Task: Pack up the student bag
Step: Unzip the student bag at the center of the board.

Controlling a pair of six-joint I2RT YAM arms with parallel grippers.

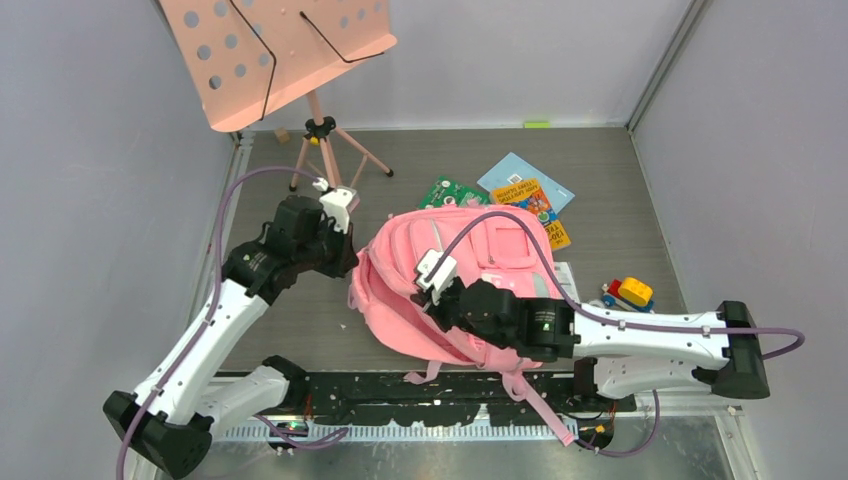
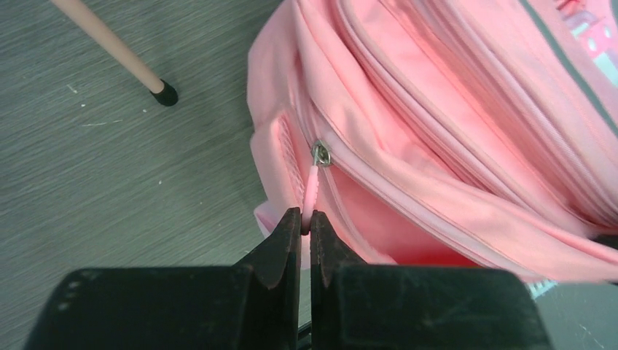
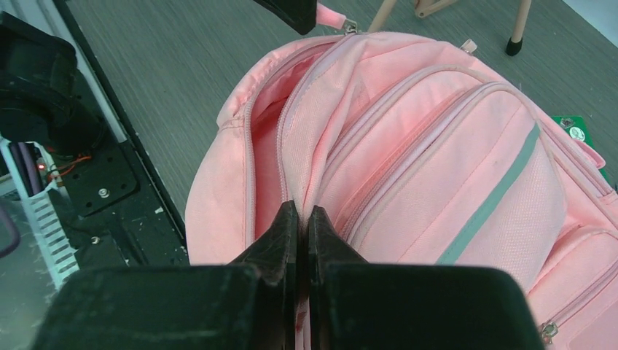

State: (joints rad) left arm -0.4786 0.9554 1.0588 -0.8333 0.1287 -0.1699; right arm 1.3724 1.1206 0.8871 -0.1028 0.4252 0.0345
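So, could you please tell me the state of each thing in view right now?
student bag: lying flat, main zip partly open
left gripper: shut on the zip pull
right gripper: shut on fabric at the bag's opening
music stand: standing upright
books: closed, lying flat behind the bag

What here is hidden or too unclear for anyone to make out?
Inside the soft pink fabric backpack: right wrist view shows only lining through the open zip.
Colourful paperback books: top view, partly under the backpack, titles too small.
Red-yellow-blue toy: top view, too small to identify.
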